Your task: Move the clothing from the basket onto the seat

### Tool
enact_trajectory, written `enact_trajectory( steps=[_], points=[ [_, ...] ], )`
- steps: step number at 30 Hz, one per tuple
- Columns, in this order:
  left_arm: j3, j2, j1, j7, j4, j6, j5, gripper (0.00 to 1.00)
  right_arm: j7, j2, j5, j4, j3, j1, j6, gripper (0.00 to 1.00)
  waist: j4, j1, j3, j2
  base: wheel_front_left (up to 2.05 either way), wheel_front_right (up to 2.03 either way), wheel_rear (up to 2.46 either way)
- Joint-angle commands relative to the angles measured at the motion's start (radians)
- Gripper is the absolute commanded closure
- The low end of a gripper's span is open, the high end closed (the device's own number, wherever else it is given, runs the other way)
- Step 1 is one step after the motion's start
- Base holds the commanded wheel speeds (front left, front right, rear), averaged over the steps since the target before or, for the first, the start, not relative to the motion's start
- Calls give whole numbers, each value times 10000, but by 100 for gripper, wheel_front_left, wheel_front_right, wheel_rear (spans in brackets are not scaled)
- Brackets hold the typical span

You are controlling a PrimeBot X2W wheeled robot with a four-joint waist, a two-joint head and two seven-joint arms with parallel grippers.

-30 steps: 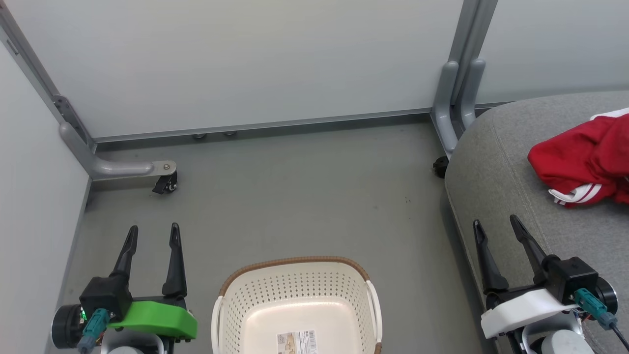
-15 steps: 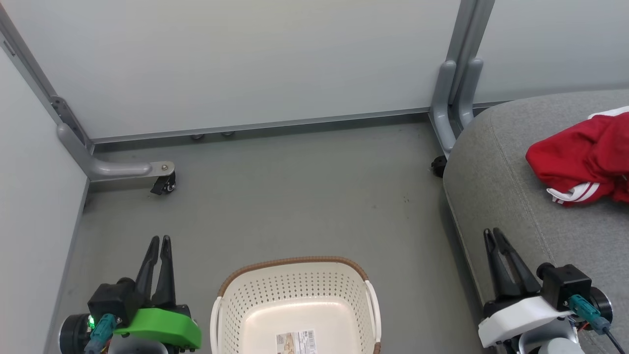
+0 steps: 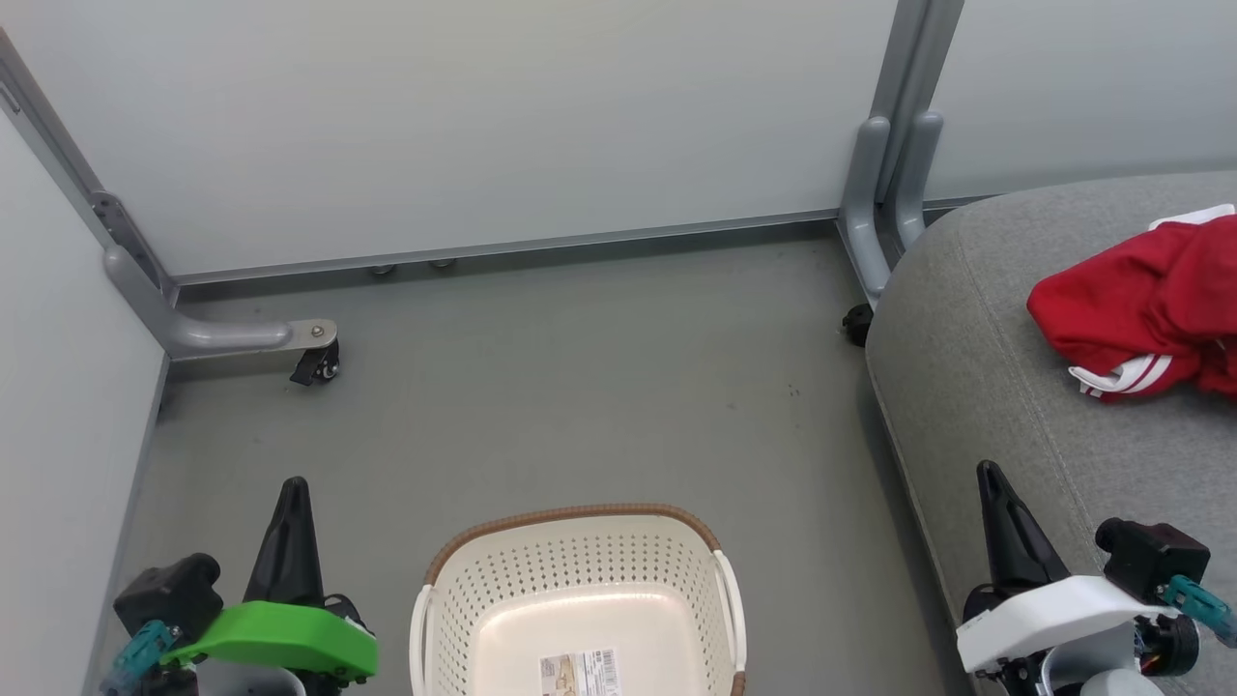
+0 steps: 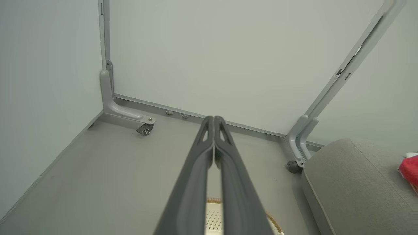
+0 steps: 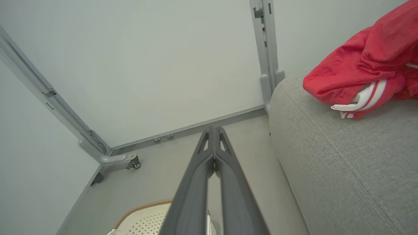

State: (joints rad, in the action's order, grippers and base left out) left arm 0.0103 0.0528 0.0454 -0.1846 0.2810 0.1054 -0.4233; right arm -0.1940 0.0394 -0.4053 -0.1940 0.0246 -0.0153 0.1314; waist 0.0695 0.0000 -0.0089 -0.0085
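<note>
The cream basket (image 3: pixel 580 580) with its brown rim stands on the floor at the bottom middle, holding nothing but a paper label on its bottom. Red clothing (image 3: pixel 1140 304) with white stripes lies bunched on the grey seat (image 3: pixel 976 338) at the right; it also appears as clothing (image 5: pixel 362 65) on the seat (image 5: pixel 343 156) in the right wrist view. My left gripper (image 3: pixel 293 485) stands shut and empty left of the basket. Over the seat's near edge my right gripper (image 3: pixel 989 471) is shut and empty. Both wrist views show the fingers pressed together, left gripper (image 4: pixel 213 118), right gripper (image 5: pixel 214 129).
Pale partition panels wall the space at the back and left. A grey panel foot with a caster (image 3: pixel 319 362) sits on the floor at the left, and another post with a caster (image 3: pixel 855 324) stands beside the seat's corner. Grey floor (image 3: pixel 580 387) lies beyond the basket.
Both grippers closed from wide open to fully shut, with nothing between the fingers. Both have drawn back toward the bottom of the view. The head view shifted slightly.
</note>
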Motion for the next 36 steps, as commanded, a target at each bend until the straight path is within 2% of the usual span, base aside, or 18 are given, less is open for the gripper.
enact_trajectory(
  steps=[1,14,36],
  points=[
    [81,26,220,78,-189,33,-410,100,90,51,-426,116,71,-271,-1,100,-8,0,2,10,0,0,0],
    [254,18,315,628,-249,85,-2659,100,674,69,-2699,2,235,-419,-3,100,-96,0,17,20,0,0,0],
    [504,6,453,1364,-298,143,-5527,100,1423,92,-5607,-149,447,-606,-5,100,-232,0,40,35,0,0,0]
  ],
)
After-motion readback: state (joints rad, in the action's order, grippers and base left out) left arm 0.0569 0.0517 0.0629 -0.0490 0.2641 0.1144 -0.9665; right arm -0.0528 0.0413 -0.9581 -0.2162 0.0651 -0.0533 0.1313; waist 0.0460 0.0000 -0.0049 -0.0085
